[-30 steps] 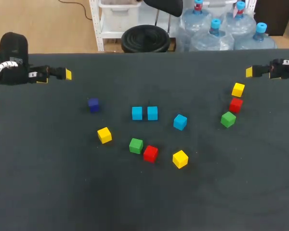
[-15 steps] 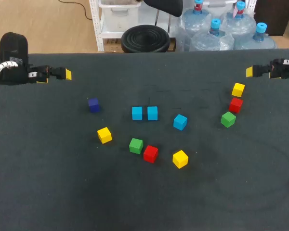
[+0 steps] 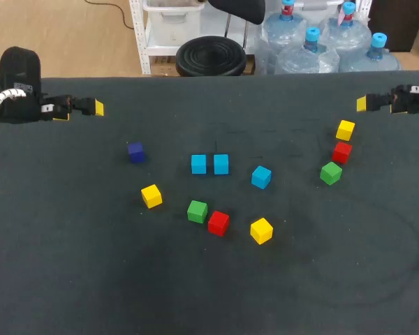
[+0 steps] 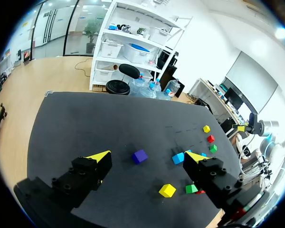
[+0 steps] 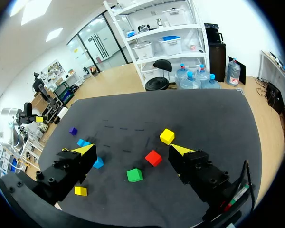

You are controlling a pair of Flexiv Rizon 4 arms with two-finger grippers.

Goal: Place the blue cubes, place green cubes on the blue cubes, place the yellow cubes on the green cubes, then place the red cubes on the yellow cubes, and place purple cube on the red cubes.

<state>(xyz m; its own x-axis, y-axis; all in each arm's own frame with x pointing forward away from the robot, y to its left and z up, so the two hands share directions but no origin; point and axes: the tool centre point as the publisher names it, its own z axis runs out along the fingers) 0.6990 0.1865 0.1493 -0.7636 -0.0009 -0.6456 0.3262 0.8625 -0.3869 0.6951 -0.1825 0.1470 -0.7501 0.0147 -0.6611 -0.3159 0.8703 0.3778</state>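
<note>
Three light-blue cubes sit mid-table: two side by side (image 3: 199, 164) (image 3: 221, 164) and a third (image 3: 261, 176) to their right. The purple cube (image 3: 135, 151) lies to their left. In front are a yellow cube (image 3: 151, 196), a green cube (image 3: 197, 211), a red cube (image 3: 218, 222) touching it, and another yellow cube (image 3: 261, 230). At the right, a yellow (image 3: 346, 130), a red (image 3: 342, 151) and a green cube (image 3: 330, 172) form a short line. My left gripper (image 3: 84, 108) (image 4: 147, 156) hovers open at the far left edge. My right gripper (image 3: 369, 103) (image 5: 132, 150) hovers open at the far right edge. Neither holds anything.
The dark table (image 3: 209, 293) has open room along its front and in both back corners. All cubes lie singly on the cloth, none stacked.
</note>
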